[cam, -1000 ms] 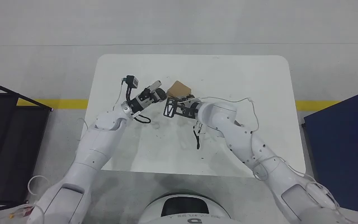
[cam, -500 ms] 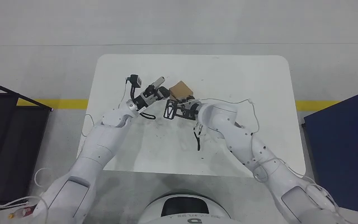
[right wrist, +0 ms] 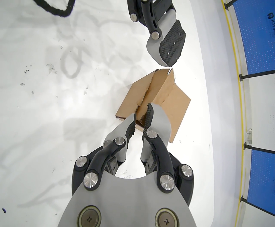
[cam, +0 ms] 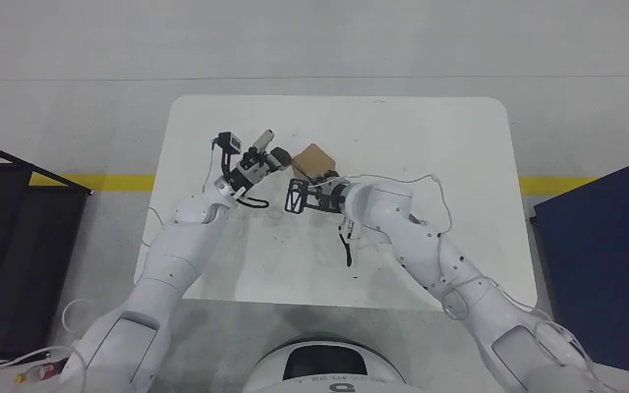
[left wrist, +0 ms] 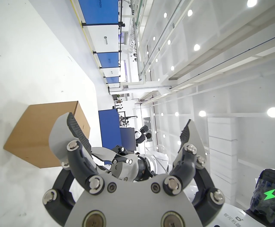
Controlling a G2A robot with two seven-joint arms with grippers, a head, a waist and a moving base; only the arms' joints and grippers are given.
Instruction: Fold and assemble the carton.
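Observation:
A small brown carton [cam: 315, 156] lies on the white table [cam: 442, 147], its flaps partly folded with a seam running along the face that shows in the right wrist view [right wrist: 165, 94]. My right gripper [right wrist: 141, 117] is shut on the carton's near flap edge; from above it [cam: 306, 180] sits at the carton's near side. My left gripper [left wrist: 129, 123] is open with nothing between its fingers, and the carton [left wrist: 40, 133] lies just beside one finger. From above, the left gripper [cam: 274, 149] stands a little left of the carton, apart from it. One of its fingertips [right wrist: 169, 49] hangs just off the carton's left corner.
A black cable loop [cam: 256, 204] hangs from the left arm over the table, also seen in the right wrist view [right wrist: 58, 10]. The table's far edge [right wrist: 204, 86] runs close behind the carton. Blue panels [cam: 580, 236] stand off the table's right side.
My left gripper has drawn back from the carton, up and to the left, and turned. The right gripper stays shut on the flap and has shifted slightly left.

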